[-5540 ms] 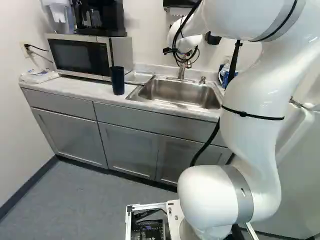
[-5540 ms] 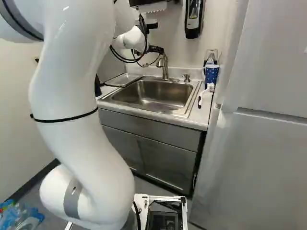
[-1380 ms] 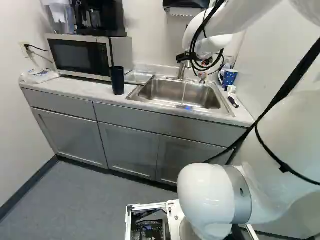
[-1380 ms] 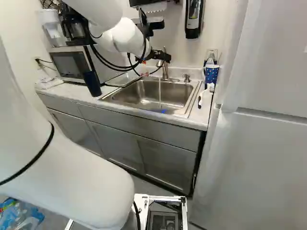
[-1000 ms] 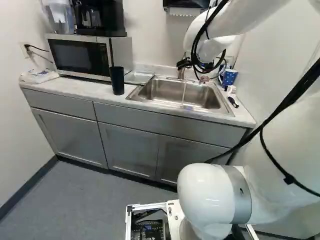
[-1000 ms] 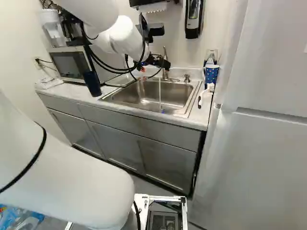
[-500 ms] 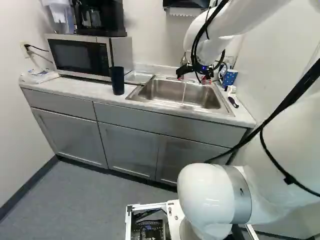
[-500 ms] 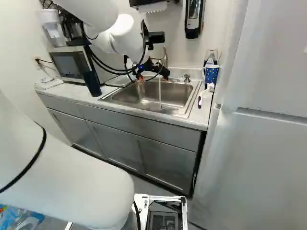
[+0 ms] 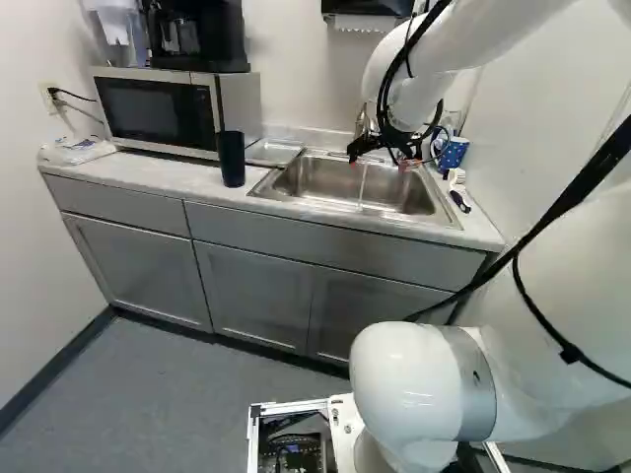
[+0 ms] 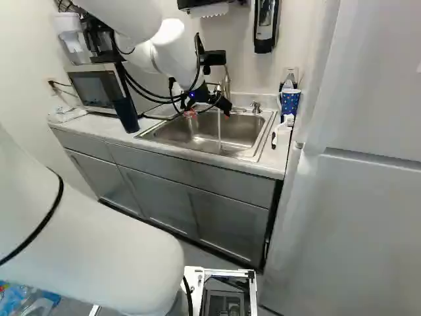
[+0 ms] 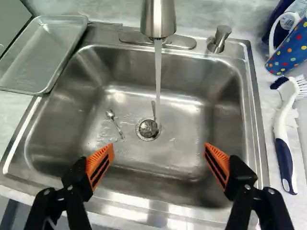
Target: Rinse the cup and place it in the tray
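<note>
While water (image 11: 158, 72) runs & the tool (image 11: 159, 147) hangs wide & empty over the sink (image 11: 256, 120), centre on the dark cup (image 9: 232, 160), prob. the target, b4 squeezing gently.

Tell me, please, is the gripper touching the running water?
Apart. In the wrist view, the gripper is open, and bare sink shows between each finger and the running water, which falls ahead of them.

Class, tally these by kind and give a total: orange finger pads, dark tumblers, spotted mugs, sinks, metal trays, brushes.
Orange pads: 2
Dark tumblers: 1
Spotted mugs: 1
Sinks: 1
Metal trays: 1
Brushes: 1
Total: 7
</note>
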{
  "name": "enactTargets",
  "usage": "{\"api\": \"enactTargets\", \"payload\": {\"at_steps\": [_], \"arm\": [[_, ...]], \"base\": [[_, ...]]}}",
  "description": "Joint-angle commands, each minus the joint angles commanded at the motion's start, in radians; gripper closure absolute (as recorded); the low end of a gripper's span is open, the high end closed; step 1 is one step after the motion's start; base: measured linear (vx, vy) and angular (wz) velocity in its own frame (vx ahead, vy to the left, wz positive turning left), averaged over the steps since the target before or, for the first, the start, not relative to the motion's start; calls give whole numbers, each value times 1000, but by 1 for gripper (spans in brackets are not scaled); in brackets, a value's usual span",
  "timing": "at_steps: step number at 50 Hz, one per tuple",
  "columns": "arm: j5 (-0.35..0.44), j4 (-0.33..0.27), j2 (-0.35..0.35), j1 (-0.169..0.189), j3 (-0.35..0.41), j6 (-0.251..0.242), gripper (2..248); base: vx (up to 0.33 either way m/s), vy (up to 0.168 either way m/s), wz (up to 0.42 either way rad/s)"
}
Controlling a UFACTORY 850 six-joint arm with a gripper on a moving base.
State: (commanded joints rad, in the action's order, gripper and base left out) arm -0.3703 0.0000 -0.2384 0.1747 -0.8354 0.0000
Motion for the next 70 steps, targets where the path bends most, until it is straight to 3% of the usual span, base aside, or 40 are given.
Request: {"api": "enactTargets", "payload": {"at_steps": [14, 70], "arm": [[0, 0, 18, -19, -16, 0, 3], [0, 0, 67, -225, -59, 0, 3]], "base": [[0, 0, 0], [0, 0, 0]]}}
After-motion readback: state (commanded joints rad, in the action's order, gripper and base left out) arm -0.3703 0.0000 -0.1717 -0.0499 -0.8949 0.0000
